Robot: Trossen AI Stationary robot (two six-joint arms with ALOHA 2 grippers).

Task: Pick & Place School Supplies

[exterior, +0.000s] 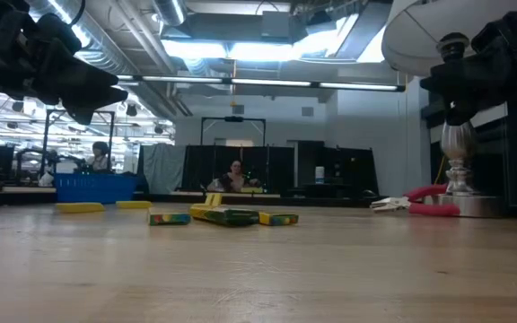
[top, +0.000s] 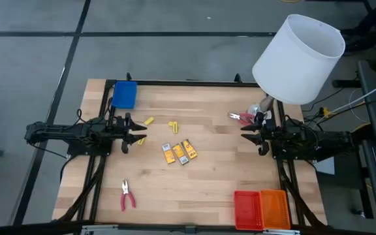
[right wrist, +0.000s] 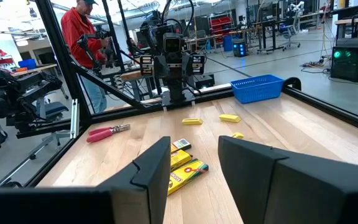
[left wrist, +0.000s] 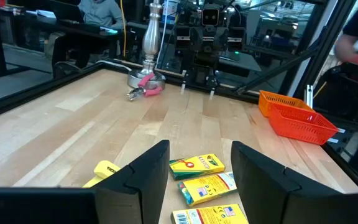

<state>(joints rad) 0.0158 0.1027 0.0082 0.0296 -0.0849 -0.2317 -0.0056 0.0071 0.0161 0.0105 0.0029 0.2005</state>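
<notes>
Three yellow-orange packets (top: 178, 152) lie flat side by side mid-table; they also show in the left wrist view (left wrist: 205, 186) and the right wrist view (right wrist: 180, 169). Small yellow pieces (top: 149, 121) (top: 173, 126) lie on the wood beyond them. One red-handled tool (top: 128, 196) lies near the near edge. The other (top: 242, 118) lies against the lamp base (left wrist: 145, 79). My left gripper (top: 132, 134) hovers open left of the packets. My right gripper (top: 252, 134) hovers open to their right. Both are above the table, facing each other.
A blue tray (top: 124, 94) sits at the far left corner. Red (top: 247, 209) and orange (top: 274, 209) trays sit at the near right corner. The white-shaded lamp (top: 299, 59) stands at the far right, its shade beyond my right arm. People are in the room beyond the table.
</notes>
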